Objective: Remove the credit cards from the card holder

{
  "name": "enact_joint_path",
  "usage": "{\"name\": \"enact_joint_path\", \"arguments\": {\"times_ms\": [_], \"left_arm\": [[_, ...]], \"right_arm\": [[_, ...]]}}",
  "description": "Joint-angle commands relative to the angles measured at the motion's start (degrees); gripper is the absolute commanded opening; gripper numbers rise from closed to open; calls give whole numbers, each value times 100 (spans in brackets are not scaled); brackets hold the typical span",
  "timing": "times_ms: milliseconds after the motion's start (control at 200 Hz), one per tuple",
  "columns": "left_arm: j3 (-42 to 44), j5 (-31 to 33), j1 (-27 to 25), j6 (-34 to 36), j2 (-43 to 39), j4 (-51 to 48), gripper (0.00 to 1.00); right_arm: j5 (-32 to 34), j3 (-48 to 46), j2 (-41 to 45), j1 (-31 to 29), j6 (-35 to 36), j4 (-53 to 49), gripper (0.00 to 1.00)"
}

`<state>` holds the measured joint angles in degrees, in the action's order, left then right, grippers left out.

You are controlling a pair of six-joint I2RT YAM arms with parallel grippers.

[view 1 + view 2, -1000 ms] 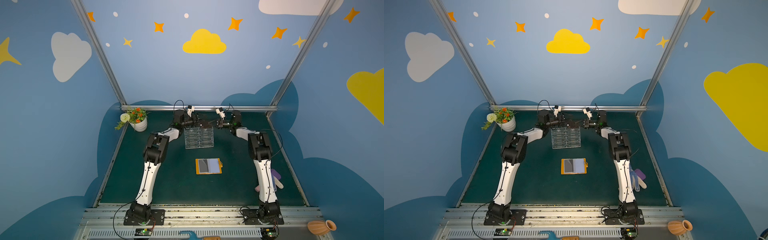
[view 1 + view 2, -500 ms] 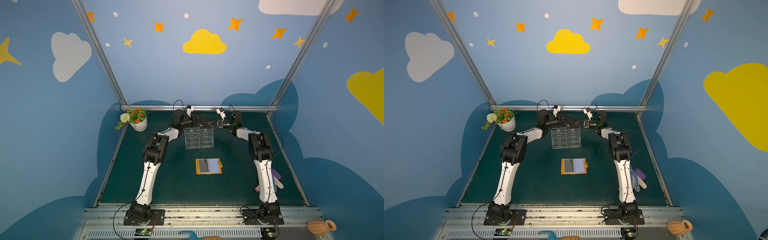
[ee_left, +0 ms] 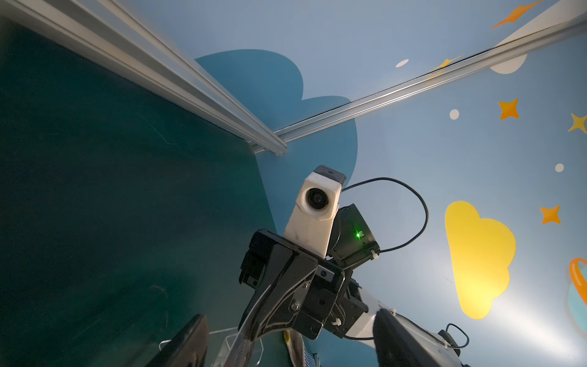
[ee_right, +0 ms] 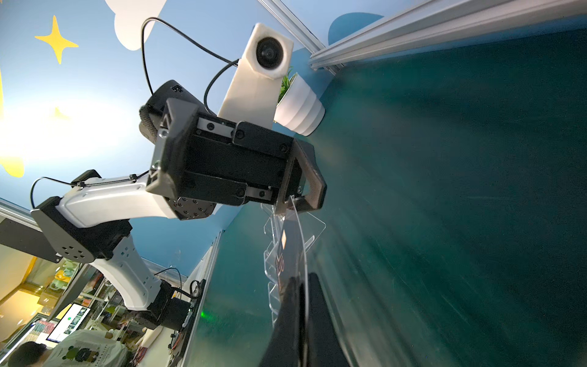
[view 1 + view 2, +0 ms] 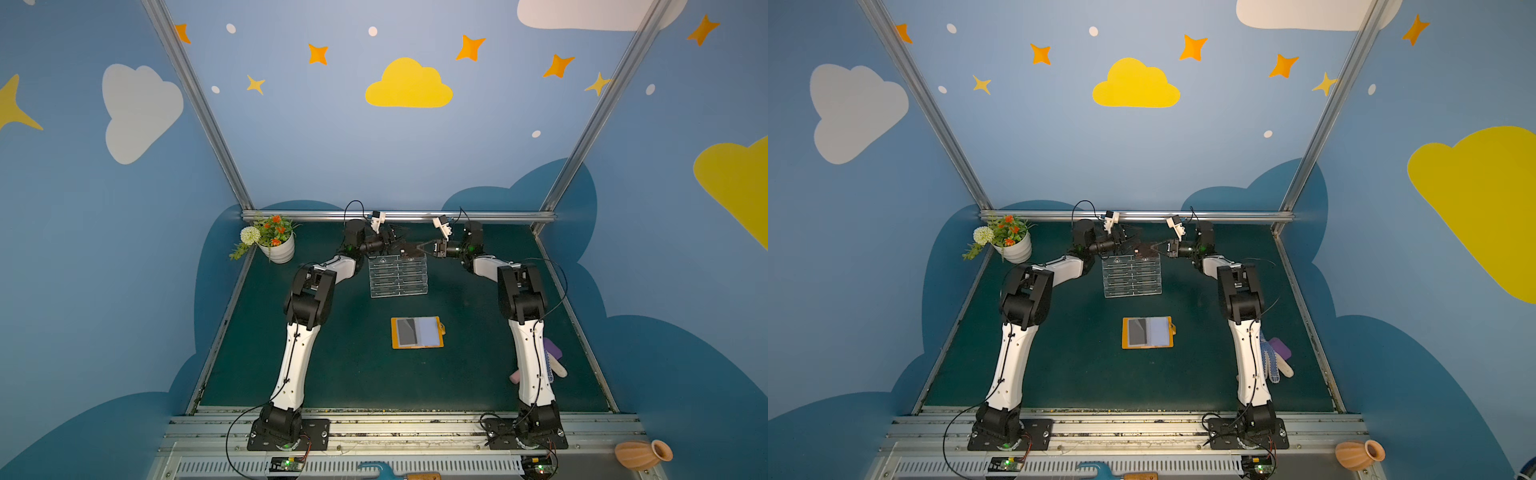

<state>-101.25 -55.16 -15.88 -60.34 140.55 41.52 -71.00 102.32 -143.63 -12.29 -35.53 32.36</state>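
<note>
The orange card holder (image 5: pixel 417 332) (image 5: pixel 1147 332) lies open and flat mid-mat, with a darker rectangle in its left sleeve. Both grippers meet at the back, over the top of the clear acrylic stand (image 5: pixel 398 276) (image 5: pixel 1132 276). My right gripper (image 5: pixel 423 247) (image 4: pixel 300 276) is shut on one edge of a dark credit card (image 4: pixel 292 248) (image 5: pixel 410 250). The card's far edge reaches between the jaws of my left gripper (image 5: pixel 397 242) (image 3: pixel 290 316). Those jaws stand wide open; its fingers (image 3: pixel 187 343) are well clear of the card (image 3: pixel 244 346).
A white flower pot (image 5: pixel 277 245) stands in the back left corner. A dotted glove and purple and pink items (image 5: pixel 550 361) lie beside the right arm. The aluminium rail (image 5: pixel 399 216) runs just behind both grippers. A clay vase (image 5: pixel 642 454) sits off the mat at the front right.
My left gripper's jaws have spread wider. Both arms stay almost in place, and the card remains in my right gripper.
</note>
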Motion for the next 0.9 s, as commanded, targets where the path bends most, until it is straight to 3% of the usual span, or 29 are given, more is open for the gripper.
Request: {"name": "enact_joint_path", "arguments": {"times_ms": [0,335,896], "left_arm": [[62,-48,57,22,-365,234,82],[145,-83,71,30,-500,209,83],[615,-180,69,259,-734,84,82]], "right_arm": [[118,-243,70,38,147,-130,0],[19,-256,46,43,46,67,0],[33,-385,173,-9,242,34,25]]}}
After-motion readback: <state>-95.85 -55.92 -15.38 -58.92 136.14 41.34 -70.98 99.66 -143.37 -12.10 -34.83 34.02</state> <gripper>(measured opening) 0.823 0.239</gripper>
